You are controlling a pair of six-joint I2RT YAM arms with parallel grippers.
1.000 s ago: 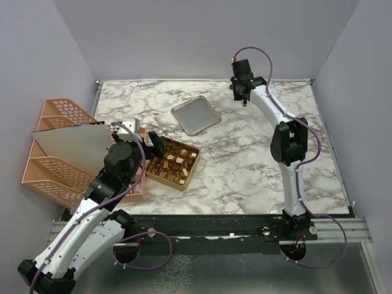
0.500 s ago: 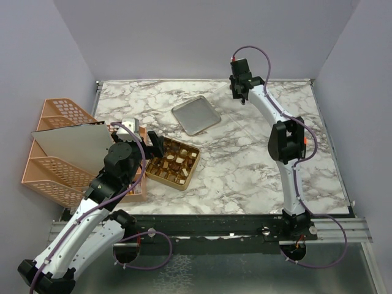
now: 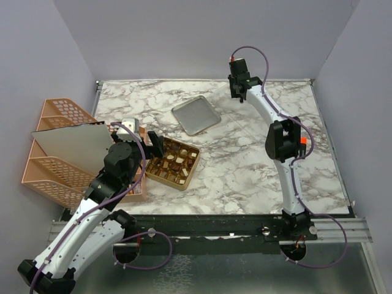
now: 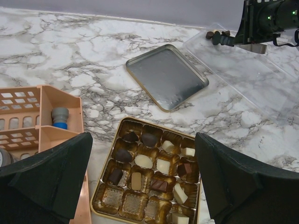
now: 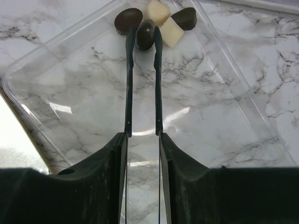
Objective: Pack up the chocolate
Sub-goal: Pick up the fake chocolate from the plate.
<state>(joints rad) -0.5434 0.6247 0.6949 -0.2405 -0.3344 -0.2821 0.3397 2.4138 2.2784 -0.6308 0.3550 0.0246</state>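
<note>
**1. Surroundings**
- Marble table.
- Gold box w/ grid of cells sits near left, directly below the left gripper. Most cells hold chocolate pieces in dark, light brown and cream. Some near cells show only foil.
- Silver lid lies flat beyond the box, apart from it.
- Orange rack stands just left of the box, w/ a blue-capped item in one cell.
- Clear tray lies at far centre-right. Five loose pieces are bunched in its far corner.
- Nothing stands btwn box and clear tray except the lid, off to one side.

**2. Fingers**
- Left gripper: fingers spread fully apart, holding nothing, above the box.
- Right gripper: thin fingers approx. a quarter apart. Tips are just above one dark piece, holding nothing, w/ neighbouring pieces right beside it.

**3. Hidden / unclear**
- Box near corners are cut off by the frame edge and the left gripper's fingers.
- Rack contents are only partly visible.
- In the top view the right tips are too small to read.
</note>
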